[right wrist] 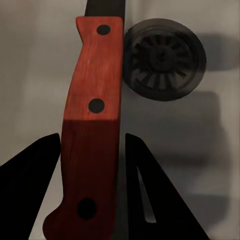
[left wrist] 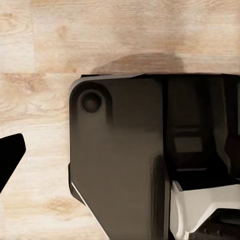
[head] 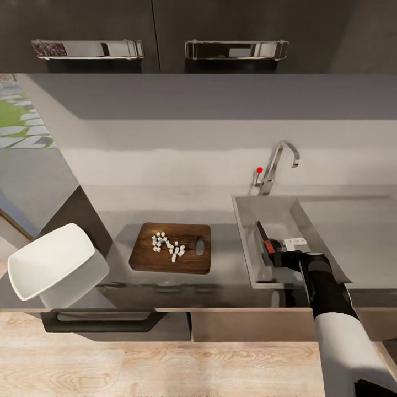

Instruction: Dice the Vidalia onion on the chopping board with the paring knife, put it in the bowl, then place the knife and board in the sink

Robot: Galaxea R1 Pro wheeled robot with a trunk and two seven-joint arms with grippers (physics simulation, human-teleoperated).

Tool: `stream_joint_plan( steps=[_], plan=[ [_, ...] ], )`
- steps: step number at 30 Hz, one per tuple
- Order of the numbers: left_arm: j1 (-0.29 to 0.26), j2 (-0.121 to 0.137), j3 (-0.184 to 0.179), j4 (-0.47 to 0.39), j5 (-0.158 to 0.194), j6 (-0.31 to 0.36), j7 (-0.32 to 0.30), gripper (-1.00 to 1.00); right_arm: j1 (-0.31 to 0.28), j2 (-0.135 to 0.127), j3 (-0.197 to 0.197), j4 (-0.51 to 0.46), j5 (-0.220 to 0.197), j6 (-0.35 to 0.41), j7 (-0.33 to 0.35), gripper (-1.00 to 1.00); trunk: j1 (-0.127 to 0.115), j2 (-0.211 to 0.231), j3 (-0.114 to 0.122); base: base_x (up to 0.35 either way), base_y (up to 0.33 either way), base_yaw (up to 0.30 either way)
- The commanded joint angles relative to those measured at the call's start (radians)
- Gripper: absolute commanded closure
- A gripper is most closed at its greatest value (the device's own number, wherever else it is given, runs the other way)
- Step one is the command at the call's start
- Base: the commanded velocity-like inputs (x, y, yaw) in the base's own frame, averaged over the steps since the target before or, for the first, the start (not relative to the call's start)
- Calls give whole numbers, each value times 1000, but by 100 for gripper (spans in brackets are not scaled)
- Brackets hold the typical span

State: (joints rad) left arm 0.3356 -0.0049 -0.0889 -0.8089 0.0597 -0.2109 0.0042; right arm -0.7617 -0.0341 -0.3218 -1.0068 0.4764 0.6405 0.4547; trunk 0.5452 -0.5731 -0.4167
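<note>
- The right gripper (head: 274, 248) reaches over the sink (head: 246, 237), its two fingers (right wrist: 145, 190) set either side of the paring knife (right wrist: 92, 125)'s red handle, apparently pinching it.
- The knife's dark blade hangs above the basin, near the round drain (right wrist: 165, 60).
- The diced onion (head: 167, 246) lies on the chopping board (head: 144, 259).
- The white bowl (head: 52, 262) sits at the countertop (head: 220, 289)'s left end.
- One left finger (left wrist: 9, 157) shows above wooden floor (left wrist: 40, 60); I cannot tell that pincer's state.
</note>
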Motion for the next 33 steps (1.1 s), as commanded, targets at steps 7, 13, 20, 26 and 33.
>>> stream_joint_plan(
  steps=[7,13,20,26,33],
  plan=[
    [0,0,-2,-1,6,-2,0,-100,-1,0,-2,-1,10,2,10,100,0,-1,-11,0,0,0],
    [0,0,-2,0,6,-2,0,-100,-1,0,-2,-1,10,3,10,100,0,-1,-20,0,0,0],
    [0,0,-2,-1,6,-2,0,-100,-1,0,-2,-1,11,2,10,100,0,-1,-31,0,0,0],
    [0,0,-2,-1,6,-2,0,-100,-1,-1,-2,-2,11,2,10,100,0,-1,-33,0,0,0],
    [0,0,-2,-1,6,-2,0,-100,-1,-6,-3,-16,11,1,12,100,0,-1,-33,0,0,0]
  ],
)
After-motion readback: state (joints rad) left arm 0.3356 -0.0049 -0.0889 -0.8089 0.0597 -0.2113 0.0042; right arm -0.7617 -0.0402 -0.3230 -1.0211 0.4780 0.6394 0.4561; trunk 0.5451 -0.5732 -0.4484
